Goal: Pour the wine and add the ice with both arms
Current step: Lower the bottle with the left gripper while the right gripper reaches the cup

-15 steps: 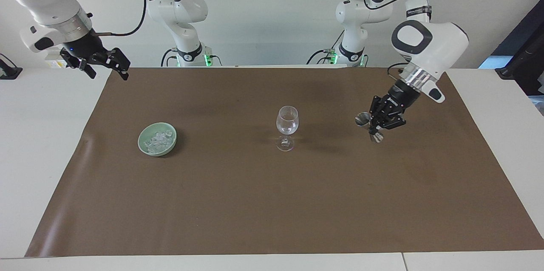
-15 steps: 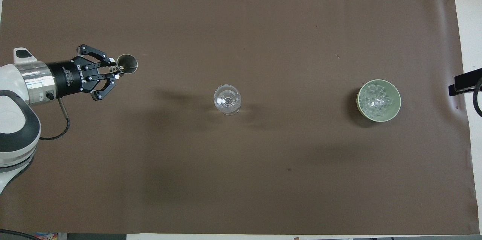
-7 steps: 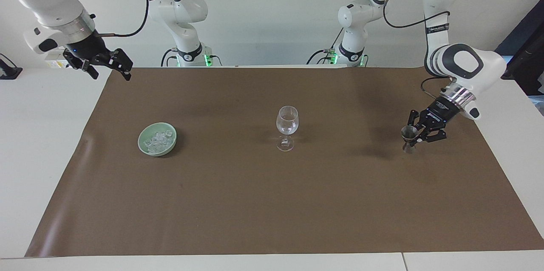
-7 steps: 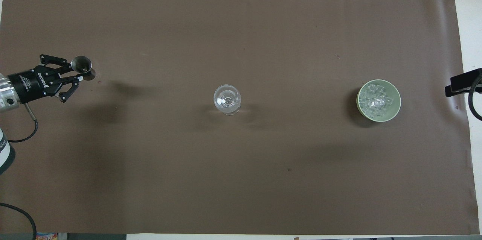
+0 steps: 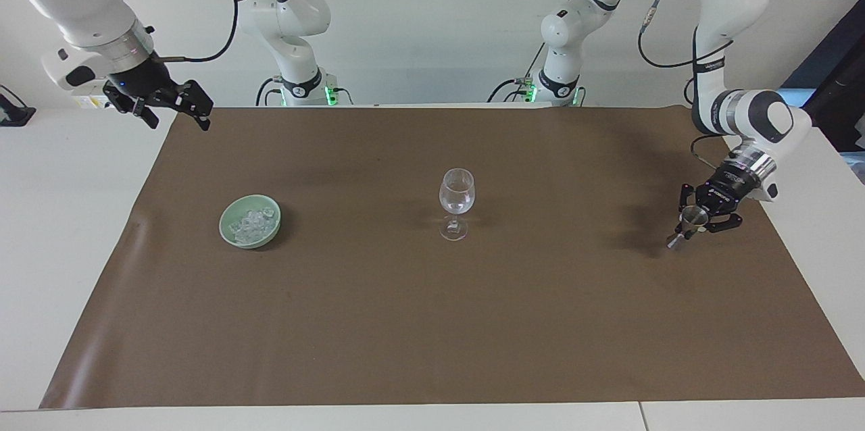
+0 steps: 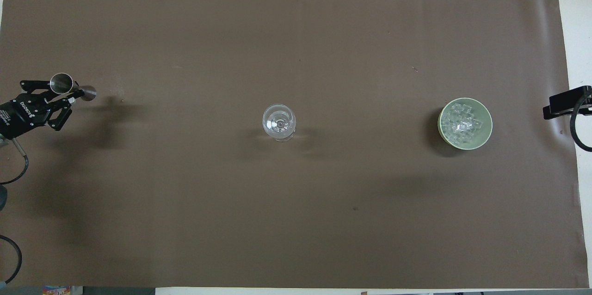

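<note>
Ice [image 5: 251, 223] waits untouched in its pale green bowl [image 5: 233, 236] at the left of the facing view, lower than my right gripper [image 5: 170, 107], which hangs spread open at the upper left over the corner of the brown mat [image 5: 432, 323] and has barely stirred in the last second. My left gripper [image 5: 697, 223] is the busy one: it is clamped shut on a small metal jigger [image 5: 690, 217] at the right edge of that view, low over the mat; in the overhead view the same jigger [image 6: 61, 83] sits at the far left edge of the frame. A second ago I held it closer to the wine glass [image 5: 457, 196] and higher; since then I have carried it away toward the mat's edge and down, tilted with its foot toward the mat. It does not touch the surface yet. The glass stands upright at the centre, well apart from both grippers, and looks clear with little visible in it. My reading is that the pouring is finished and I am setting the jigger aside, leaving the ice for the right arm.
</note>
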{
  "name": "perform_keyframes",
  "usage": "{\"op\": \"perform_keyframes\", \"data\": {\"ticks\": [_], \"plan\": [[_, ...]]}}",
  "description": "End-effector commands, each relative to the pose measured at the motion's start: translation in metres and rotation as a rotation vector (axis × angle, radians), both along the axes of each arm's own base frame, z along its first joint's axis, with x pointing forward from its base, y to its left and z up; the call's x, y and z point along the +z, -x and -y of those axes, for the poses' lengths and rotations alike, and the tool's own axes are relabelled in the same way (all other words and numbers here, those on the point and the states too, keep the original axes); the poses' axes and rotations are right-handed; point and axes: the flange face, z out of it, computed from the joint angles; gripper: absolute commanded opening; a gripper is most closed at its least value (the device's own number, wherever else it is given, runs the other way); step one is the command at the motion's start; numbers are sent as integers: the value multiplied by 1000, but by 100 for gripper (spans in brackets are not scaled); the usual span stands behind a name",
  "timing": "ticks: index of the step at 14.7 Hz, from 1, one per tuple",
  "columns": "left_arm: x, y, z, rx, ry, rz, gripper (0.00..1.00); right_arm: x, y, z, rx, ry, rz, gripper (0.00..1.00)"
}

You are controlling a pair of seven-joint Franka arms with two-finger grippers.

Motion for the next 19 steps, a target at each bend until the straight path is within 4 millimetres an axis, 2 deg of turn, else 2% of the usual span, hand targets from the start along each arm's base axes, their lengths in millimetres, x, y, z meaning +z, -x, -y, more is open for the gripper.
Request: {"op": "perform_keyframes", "data": {"ticks": [1, 4, 5, 7, 9, 12, 15, 17, 19], "plan": [[-11, 2, 9, 45, 63, 12, 0, -27, 18, -1, 58, -5, 59, 100], [-34, 7, 13, 85, 100, 8, 0, -73, 23, -11, 82, -6, 75, 100], [-39, 8, 13, 89, 110, 2, 0, -87, 19, -11, 82, -9, 62, 100], [-44, 12, 11, 107, 128, -3, 0, -124, -2, -13, 108, -2, 49, 100], [-51, 15, 11, 129, 147, -3, 0, -162, -15, -29, 134, 3, 54, 100], [-62, 21, 11, 137, 153, -24, 0, -218, -14, -38, 139, 11, 92, 100], [-66, 29, 3, 157, 158, -34, 0, -236, -18, -48, 160, 15, 108, 93], [-67, 30, 3, 159, 156, -36, 0, -244, -17, -48, 158, 15, 92, 90], [-68, 30, 2, 164, 151, -39, 0, -250, -13, -47, 160, 14, 91, 83]]}}
